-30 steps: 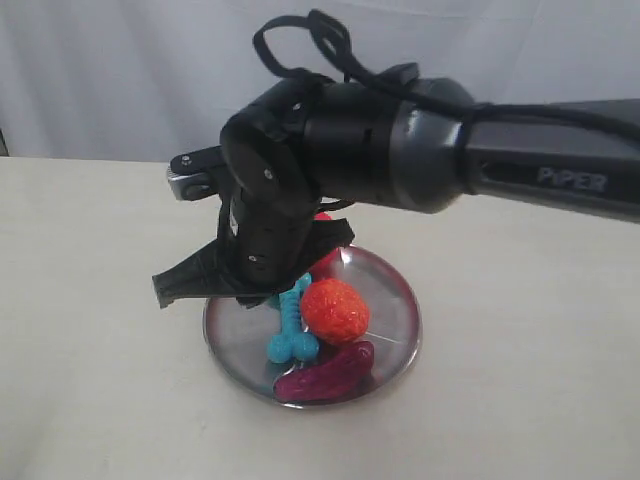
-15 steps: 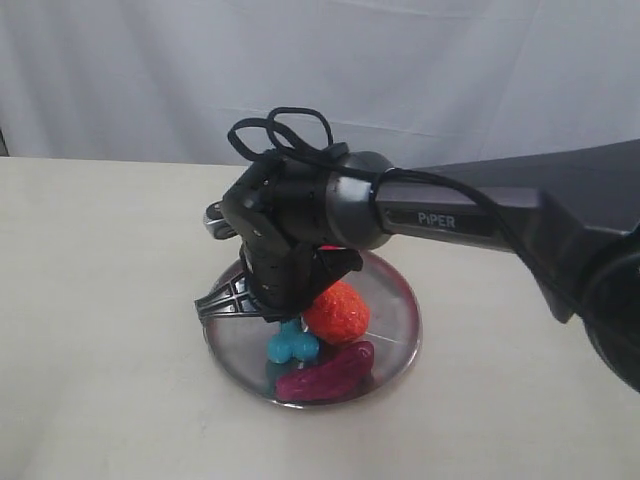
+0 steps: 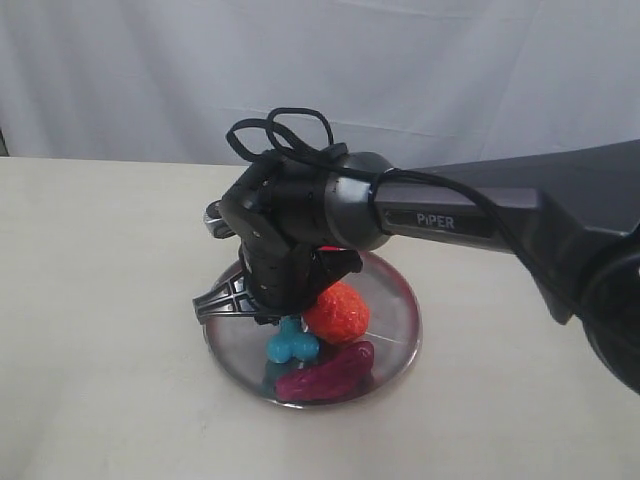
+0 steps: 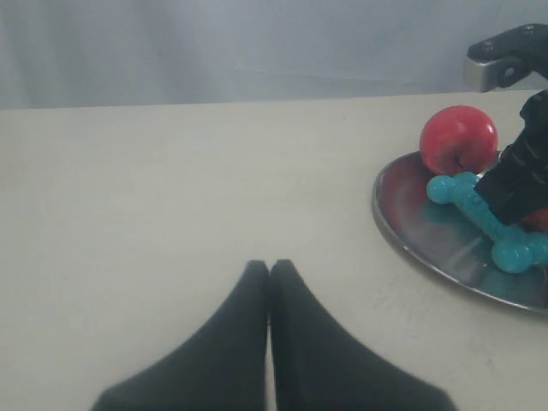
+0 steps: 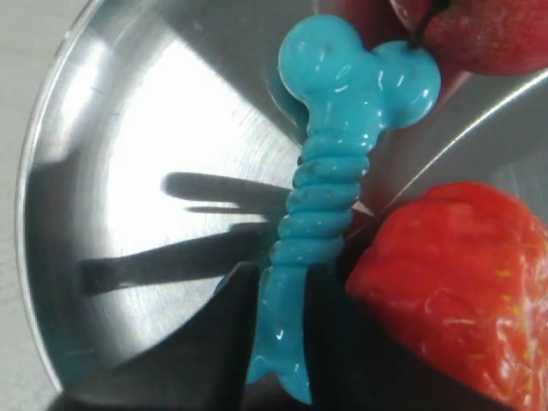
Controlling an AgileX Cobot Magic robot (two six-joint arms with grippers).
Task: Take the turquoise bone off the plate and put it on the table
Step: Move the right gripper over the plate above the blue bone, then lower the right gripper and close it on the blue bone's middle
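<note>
The right gripper point(image 5: 282, 295) has its open fingers astride the turquoise bone's shaft on the plate point(image 5: 128, 171), 8 o'clock from the orange toy point(image 3: 336, 310); the left gripper point(image 4: 270, 272) is pressed together.

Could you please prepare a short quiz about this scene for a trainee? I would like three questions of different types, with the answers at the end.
1. True or false: the turquoise bone already lies on the table.
2. Choose one. The right gripper has its fingers:
A. on both sides of the bone's shaft
B. resting on the bare table, away from the plate
C. raised far above everything
3. Besides the bone, how many toys lie on the plate?

Key
1. False; it is on the plate.
2. A
3. Three: red ball, orange-red toy, purple toy.
</note>
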